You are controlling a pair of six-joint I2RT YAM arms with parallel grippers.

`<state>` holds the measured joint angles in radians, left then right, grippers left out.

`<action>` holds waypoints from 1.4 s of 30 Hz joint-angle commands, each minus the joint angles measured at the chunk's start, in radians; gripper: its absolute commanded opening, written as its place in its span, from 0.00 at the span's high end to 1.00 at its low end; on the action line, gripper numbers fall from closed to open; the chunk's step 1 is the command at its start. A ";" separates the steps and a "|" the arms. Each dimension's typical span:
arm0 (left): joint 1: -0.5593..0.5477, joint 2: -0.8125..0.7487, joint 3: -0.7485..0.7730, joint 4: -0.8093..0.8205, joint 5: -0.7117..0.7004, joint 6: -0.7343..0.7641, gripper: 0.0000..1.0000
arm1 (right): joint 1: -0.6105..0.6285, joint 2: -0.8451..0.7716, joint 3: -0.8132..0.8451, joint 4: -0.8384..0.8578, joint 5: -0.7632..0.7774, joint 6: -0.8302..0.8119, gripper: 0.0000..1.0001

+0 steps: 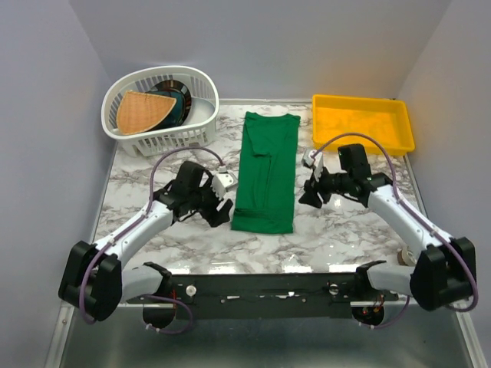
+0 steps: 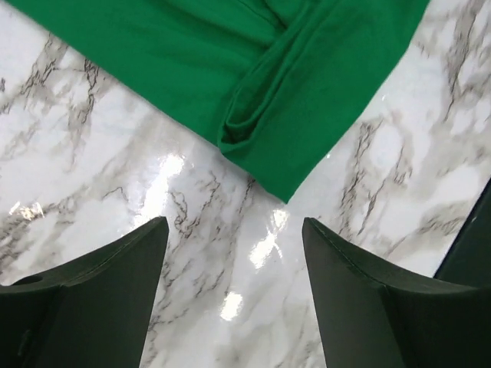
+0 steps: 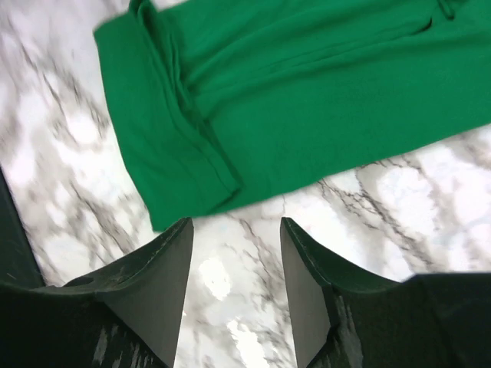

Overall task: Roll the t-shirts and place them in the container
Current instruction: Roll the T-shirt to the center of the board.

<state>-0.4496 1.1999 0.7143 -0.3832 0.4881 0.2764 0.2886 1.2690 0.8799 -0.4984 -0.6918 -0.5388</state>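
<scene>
On marble table point(image 1: 345, 230), centre: green t-shirt point(image 1: 265, 172), folded to a long strip, flat; left gripper point(image 2: 234, 230) off its near left corner, jaws wide apart, empty; right gripper point(image 3: 236, 226) off its right edge, jaws parted, empty.

Bright, even overhead light; white glare spots on the glossy marble table point(image 2: 383, 176); the right wrist view is slightly blurred.

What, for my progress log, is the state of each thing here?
t-shirt: folded into a long strip, flat, not rolled.
left gripper: open, empty.
right gripper: open, empty.
white basket: upright, holding items.
yellow tray: upright, nothing seen inside.
</scene>
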 commanded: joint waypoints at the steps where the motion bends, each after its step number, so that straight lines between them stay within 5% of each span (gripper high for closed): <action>1: -0.043 -0.042 -0.085 0.110 0.053 0.432 0.20 | 0.029 -0.160 -0.180 0.156 0.001 -0.459 0.40; 7: -0.119 -0.051 -0.200 0.301 0.035 0.573 0.23 | 0.070 -0.238 -0.343 0.331 0.011 -0.666 0.38; 12: -0.224 0.009 -0.243 0.414 -0.046 0.616 0.28 | 0.099 -0.200 -0.378 0.396 0.011 -0.682 0.36; 28: -0.288 0.066 -0.222 0.245 -0.042 0.903 0.39 | 0.165 -0.111 -0.302 0.422 0.057 -0.556 0.36; 36: -0.297 0.006 -0.208 0.195 0.033 0.935 0.41 | 0.178 -0.122 -0.285 0.403 0.084 -0.507 0.36; 42: -0.305 0.145 -0.057 -0.014 0.029 0.908 0.48 | 0.185 -0.131 -0.289 0.396 0.084 -0.487 0.36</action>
<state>-0.7464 1.2564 0.5461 -0.2508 0.4854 1.1904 0.4618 1.1538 0.5716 -0.0986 -0.6220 -1.0573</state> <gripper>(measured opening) 0.539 0.640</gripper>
